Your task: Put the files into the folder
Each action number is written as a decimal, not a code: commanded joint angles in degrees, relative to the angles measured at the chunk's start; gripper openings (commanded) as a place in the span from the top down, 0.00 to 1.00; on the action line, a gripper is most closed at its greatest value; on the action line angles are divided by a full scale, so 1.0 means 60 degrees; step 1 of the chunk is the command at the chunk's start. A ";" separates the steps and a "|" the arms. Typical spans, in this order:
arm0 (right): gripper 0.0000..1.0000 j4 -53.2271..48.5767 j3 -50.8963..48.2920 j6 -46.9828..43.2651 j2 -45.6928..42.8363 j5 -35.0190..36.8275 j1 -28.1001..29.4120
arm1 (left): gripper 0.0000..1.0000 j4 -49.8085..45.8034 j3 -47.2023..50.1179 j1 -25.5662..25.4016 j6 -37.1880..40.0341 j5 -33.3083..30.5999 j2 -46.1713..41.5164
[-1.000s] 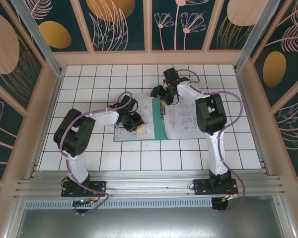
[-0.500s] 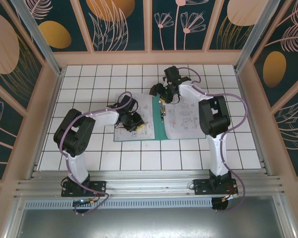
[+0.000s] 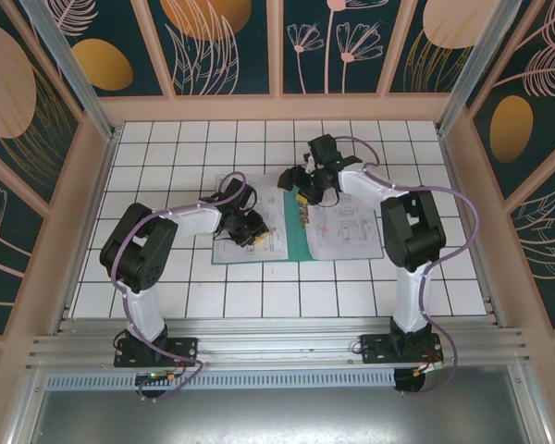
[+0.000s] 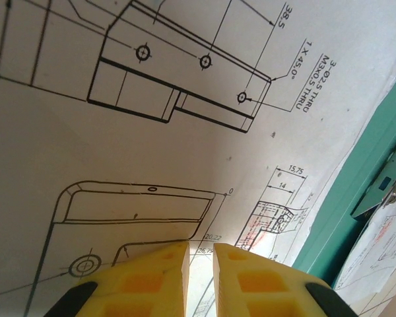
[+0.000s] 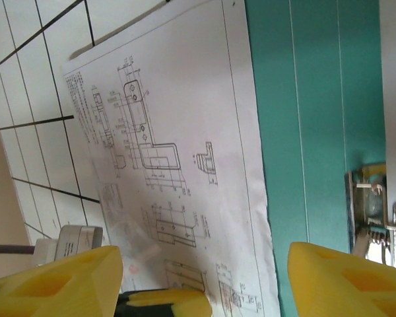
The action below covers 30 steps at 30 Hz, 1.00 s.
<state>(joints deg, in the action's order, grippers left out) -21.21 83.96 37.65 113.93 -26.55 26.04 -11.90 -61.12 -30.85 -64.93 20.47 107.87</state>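
Where my left gripper point(image 4: 199, 249) rests: fingers nearly together, files point(image 4: 152, 165) beneath.
My right gripper point(image 5: 203, 264): spread, over folder's point(image 5: 303, 132) far spine.

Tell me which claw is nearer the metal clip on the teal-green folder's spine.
Right. The right claw hovers beside the silver metal clip; the left claw is farther left, over the white printed paper sheet.

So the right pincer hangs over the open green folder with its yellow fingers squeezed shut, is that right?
Not quite. The right pincer hangs over the open green folder, but its yellow fingers are spread wide apart, not squeezed shut. The right wrist view shows this.
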 commanded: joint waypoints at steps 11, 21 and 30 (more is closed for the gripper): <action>0.32 0.0549 -0.1238 0.0519 -0.1726 0.0886 -0.0048 | 0.82 0.0194 0.0297 0.0016 -0.0141 -0.0028 -0.0111; 0.38 0.1614 -0.4635 0.2819 -0.4796 0.1399 -0.1365 | 0.82 0.0734 0.0485 -0.0416 -0.0627 0.0231 -0.0045; 0.41 0.3242 -0.6797 0.4934 -0.5856 0.0307 -0.2163 | 0.82 0.1119 -0.0626 -0.1468 -0.1117 0.0510 0.1093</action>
<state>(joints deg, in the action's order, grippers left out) -7.11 45.23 61.25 80.07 -22.13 13.58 -5.72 -62.81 -38.04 -70.02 21.87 111.13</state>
